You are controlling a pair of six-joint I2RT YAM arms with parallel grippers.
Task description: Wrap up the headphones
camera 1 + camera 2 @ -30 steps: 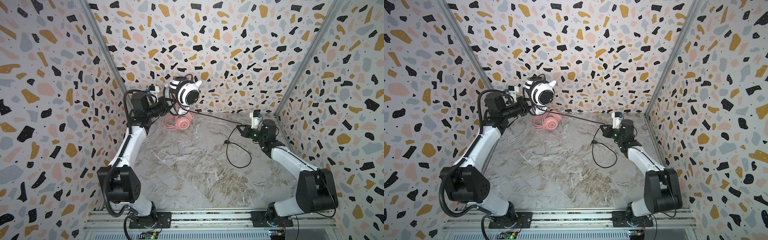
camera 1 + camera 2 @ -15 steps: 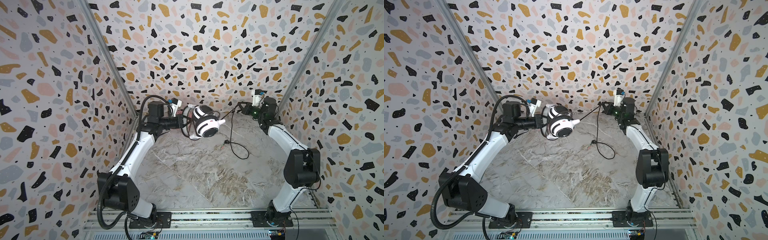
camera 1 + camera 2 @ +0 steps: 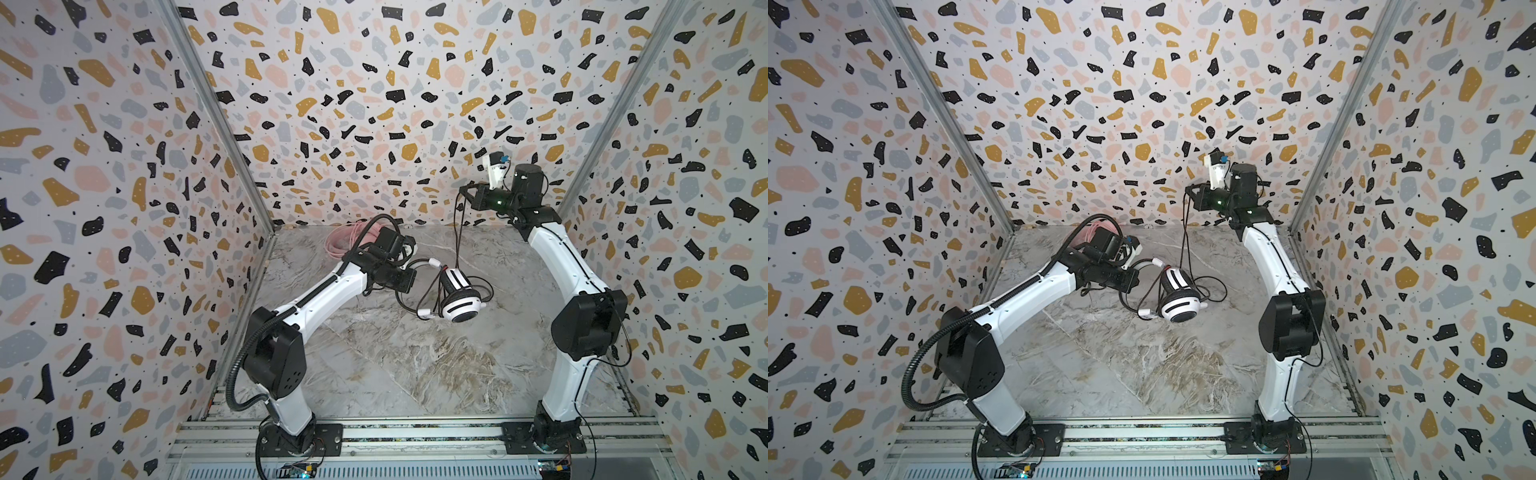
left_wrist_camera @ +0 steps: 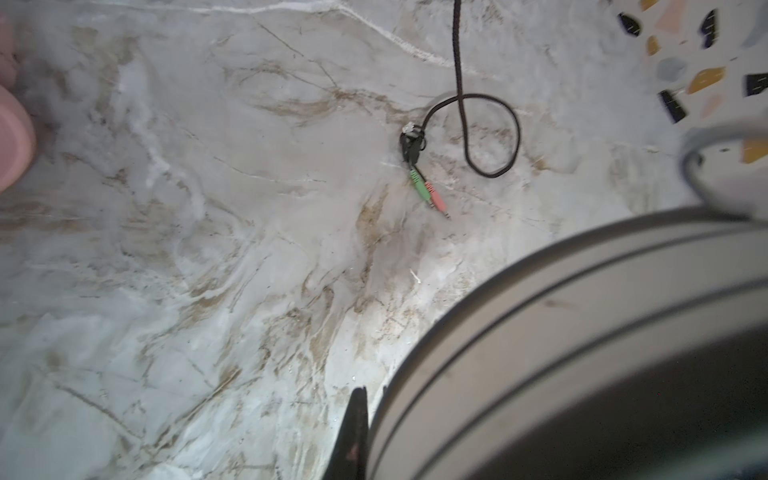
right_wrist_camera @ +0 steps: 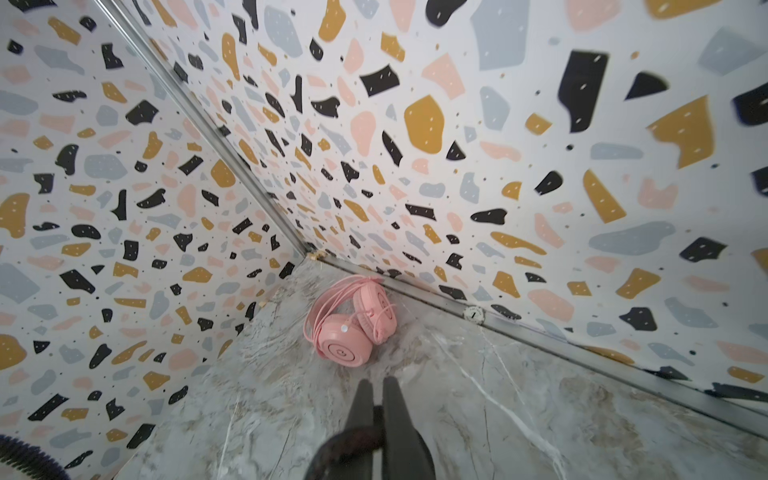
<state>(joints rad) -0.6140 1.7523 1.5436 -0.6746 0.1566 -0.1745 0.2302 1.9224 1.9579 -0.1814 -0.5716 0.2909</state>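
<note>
The white headphones with black stripes (image 3: 459, 300) (image 3: 1177, 300) hang above the middle of the table. My left gripper (image 3: 412, 277) (image 3: 1136, 279) is shut on their band. In the left wrist view their striped shell (image 4: 582, 353) fills one corner beside one dark fingertip (image 4: 358, 399). The black cord (image 3: 457, 237) (image 3: 1185, 237) runs up to my right gripper (image 3: 465, 193) (image 3: 1190, 193) (image 5: 378, 384), which is shut on it high by the back wall. The cord's green and pink plugs (image 4: 428, 192) lie on the table. The pink headphones (image 5: 353, 332) (image 3: 343, 243) sit in the back left corner, partly hidden behind my left arm.
The marble tabletop (image 3: 415, 374) is closed in by terrazzo walls on three sides. A slack loop of the black cord (image 4: 494, 137) rests on the table beside the white headset. The arm bases stand on the rail (image 3: 415, 432) at the front edge.
My left gripper carried the white headset from high at the back left down and toward the table's middle. My right gripper rose with the cord from low on the right to high at the back wall.
</note>
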